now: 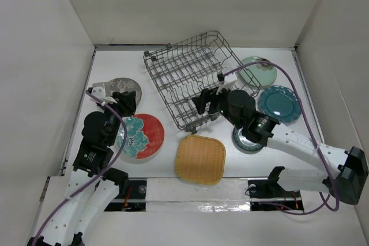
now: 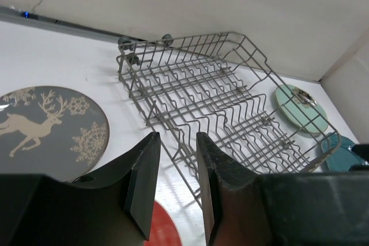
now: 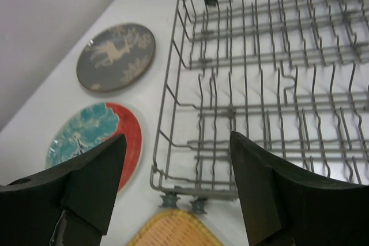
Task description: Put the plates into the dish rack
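The grey wire dish rack [image 1: 193,79] stands empty at the table's middle back. Round it lie the grey deer plate [image 1: 118,86], red flowered plate [image 1: 145,136], yellow woven plate [image 1: 200,158], mint plate [image 1: 259,72], teal scalloped plate [image 1: 281,103] and small dark ringed plate [image 1: 247,142], partly under the right arm. My left gripper [image 1: 128,105] hovers between the deer and red plates, jaws slightly apart and empty [image 2: 177,135]. My right gripper [image 1: 209,99] is wide open and empty over the rack's near corner [image 3: 177,136].
White walls enclose the table on the left, back and right. The rack [image 3: 277,84] sits askew, its near corner close to the yellow plate [image 3: 173,231]. A purple cable loops from the right arm over the mint plate.
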### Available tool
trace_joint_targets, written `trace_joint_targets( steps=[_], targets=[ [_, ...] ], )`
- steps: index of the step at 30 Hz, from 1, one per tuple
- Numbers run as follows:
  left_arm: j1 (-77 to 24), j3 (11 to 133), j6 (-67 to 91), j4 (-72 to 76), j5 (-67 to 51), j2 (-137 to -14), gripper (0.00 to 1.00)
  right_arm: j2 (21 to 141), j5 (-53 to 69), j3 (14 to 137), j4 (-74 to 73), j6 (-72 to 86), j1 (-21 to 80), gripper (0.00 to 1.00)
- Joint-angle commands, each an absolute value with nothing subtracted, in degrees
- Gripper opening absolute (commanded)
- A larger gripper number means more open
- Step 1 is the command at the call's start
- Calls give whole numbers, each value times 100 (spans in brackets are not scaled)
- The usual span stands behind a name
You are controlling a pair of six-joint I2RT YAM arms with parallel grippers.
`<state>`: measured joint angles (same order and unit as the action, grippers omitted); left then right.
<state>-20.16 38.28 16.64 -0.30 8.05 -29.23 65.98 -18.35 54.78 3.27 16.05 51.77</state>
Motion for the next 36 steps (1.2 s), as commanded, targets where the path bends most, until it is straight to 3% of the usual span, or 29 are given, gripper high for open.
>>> trace_joint_targets(
  steps=[1, 3, 6, 7, 9, 10, 12, 14, 21, 25, 32, 36],
  targets=[
    [-2039, 4096, 1889, 9, 1046, -3154, 29, 6460, -1750, 5169, 896, 1862, 5107, 79],
    [-2039, 4174, 2012, 61, 1055, -3321, 29, 6442, -1513, 5028, 984, 1951, 5106, 79],
    [-2039, 4341, 2092, 123, 1081, -3532, 29, 6390, -1161, 4878, 1081, 1969, 5106, 70],
    [-2039, 4368, 2135, 123, 1133, -3690, 29, 6337, -1117, 4730, 1177, 1986, 5106, 52],
    [-2039, 4508, 2329, 71, 1344, -3866, 28, 6144, -924, 4536, 1335, 2021, 5106, 30],
    [-2039, 4552, 2390, 36, 1406, -4032, 27, 6074, -853, 4344, 1501, 2030, 5106, 12],
    [-2039, 4588, 2600, 26, 1476, -4192, 14, 5898, -669, 4184, 1652, 2065, 5106, 1],
    [-1822, 4588, 2873, 18, 1398, -4411, 0, 5854, -572, 4044, 1749, 2065, 5106, 0],
    [-1521, 4816, 3340, 9, 923, -4869, 0, 5687, -211, 3736, 1881, 2224, 5106, 0],
    [-1521, 4702, 3340, -324, 905, -4712, 0, 5616, -685, 3735, 1303, 2154, 5106, 0],
    [-1521, 4526, 3024, -527, 985, -4122, 0, 5836, 200, 3648, 1169, 2092, 5054, 1],
    [-1521, 4535, 2769, -650, 1019, -4008, 0, 6334, 905, 3858, 1239, 2118, 5403, 8]
  ],
)
